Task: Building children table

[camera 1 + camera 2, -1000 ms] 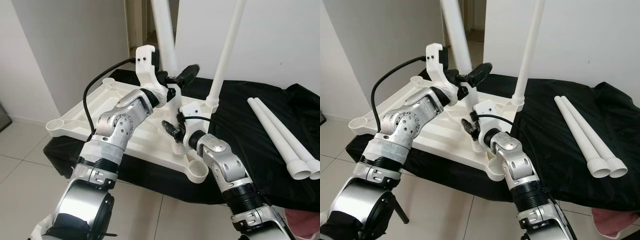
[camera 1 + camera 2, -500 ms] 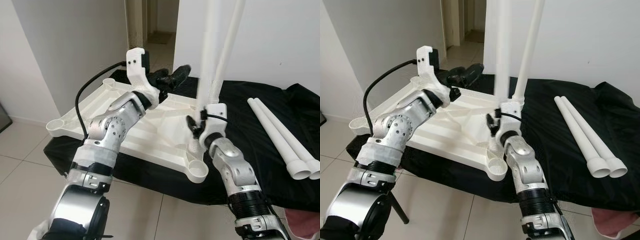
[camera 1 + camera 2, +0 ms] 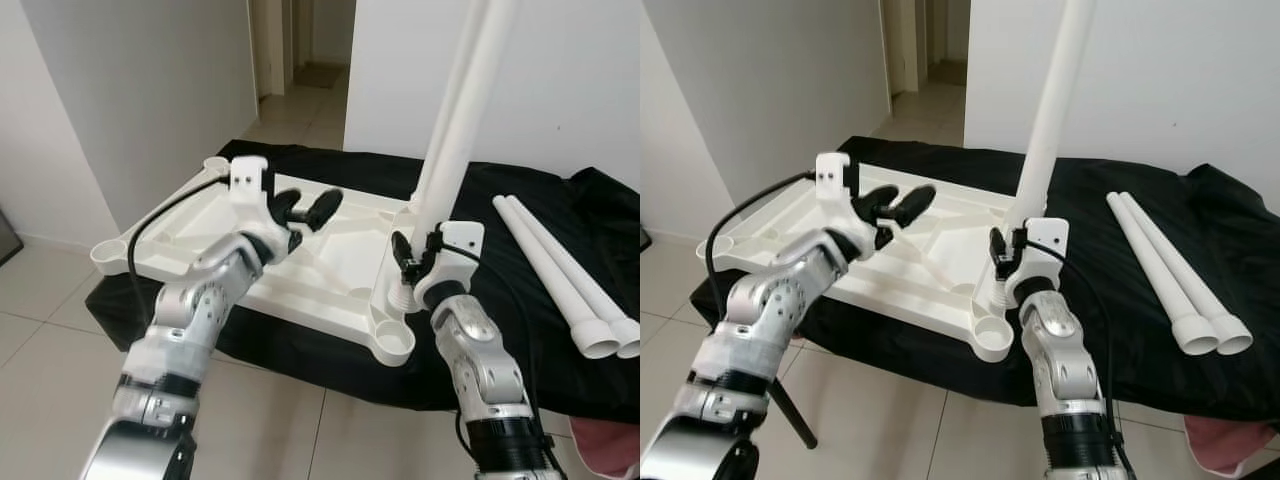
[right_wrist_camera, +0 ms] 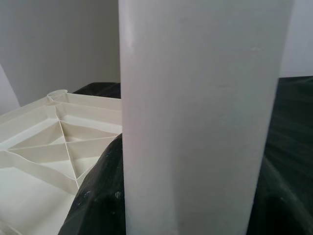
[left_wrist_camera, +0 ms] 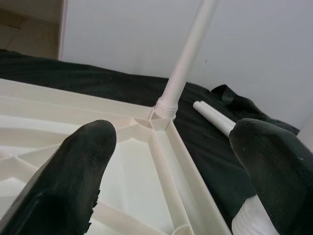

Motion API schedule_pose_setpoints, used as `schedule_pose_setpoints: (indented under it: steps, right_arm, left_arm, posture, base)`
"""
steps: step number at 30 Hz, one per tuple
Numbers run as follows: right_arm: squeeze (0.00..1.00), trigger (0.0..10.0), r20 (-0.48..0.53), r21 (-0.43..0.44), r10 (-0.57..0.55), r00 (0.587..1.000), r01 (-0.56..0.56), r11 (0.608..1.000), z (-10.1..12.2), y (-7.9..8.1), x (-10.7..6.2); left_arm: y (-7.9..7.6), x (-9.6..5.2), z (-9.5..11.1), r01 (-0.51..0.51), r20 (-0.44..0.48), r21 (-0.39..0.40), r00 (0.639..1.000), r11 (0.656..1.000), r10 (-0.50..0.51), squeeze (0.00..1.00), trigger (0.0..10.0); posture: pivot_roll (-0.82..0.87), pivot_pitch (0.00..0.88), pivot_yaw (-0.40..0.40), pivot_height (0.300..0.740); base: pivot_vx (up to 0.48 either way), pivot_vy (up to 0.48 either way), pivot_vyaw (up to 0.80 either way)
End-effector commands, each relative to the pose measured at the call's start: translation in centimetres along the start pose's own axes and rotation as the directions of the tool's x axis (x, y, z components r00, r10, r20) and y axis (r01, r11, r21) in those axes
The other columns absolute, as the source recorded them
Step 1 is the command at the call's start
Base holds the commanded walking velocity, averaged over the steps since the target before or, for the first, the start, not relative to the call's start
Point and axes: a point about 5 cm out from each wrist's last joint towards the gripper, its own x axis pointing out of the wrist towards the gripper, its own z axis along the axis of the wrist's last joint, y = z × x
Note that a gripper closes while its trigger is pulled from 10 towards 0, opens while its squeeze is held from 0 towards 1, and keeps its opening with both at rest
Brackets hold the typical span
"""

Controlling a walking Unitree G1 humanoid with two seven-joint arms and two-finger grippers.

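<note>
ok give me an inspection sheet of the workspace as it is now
surface: black cloth over a low support.
job's things: white tabletop upside down; one leg upright in the far corner; held leg near the front socket; two spare legs on the cloth.
clutter: pink item on the floor.
grippers: left gripper open above the tabletop; right gripper shut on the held leg.
cables: black cable on the left arm.
surroundings: white walls, tiled floor, doorway.

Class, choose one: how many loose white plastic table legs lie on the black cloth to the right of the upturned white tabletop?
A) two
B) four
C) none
A: two loose white plastic table legs lie side by side on the black cloth, right of the upturned white tabletop.
</note>
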Motion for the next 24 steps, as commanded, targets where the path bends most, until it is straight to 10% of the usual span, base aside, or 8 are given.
schedule_pose_setpoints:
  steps: [1, 24]
  right_arm:
    - [0.00, 10.0, 0.051, 0.012, 0.012, 0.999, -0.013, 1.000, 0.6, 0.3, -0.4]
    - [0.00, 10.0, 0.073, 0.056, 0.125, 0.989, -0.129, 0.990, -2.8, 0.9, -5.1]
  left_arm:
    - [-0.5, -0.3, -0.5, 0.023, -0.008, 0.036, 1.000, 0.999, -0.023, 0.00, 10.0]
    - [-2.3, -5.0, -7.9, 0.119, -0.257, 0.124, 0.963, 0.985, -0.085, 0.00, 10.0]
  posture:
    - [0.03, 0.091, 0.037, 0.740]
    - [0.02, 0.118, 0.024, 0.740]
  base:
    - [0.000, 0.000, 0.00]
    - [0.000, 0.000, 0.00]
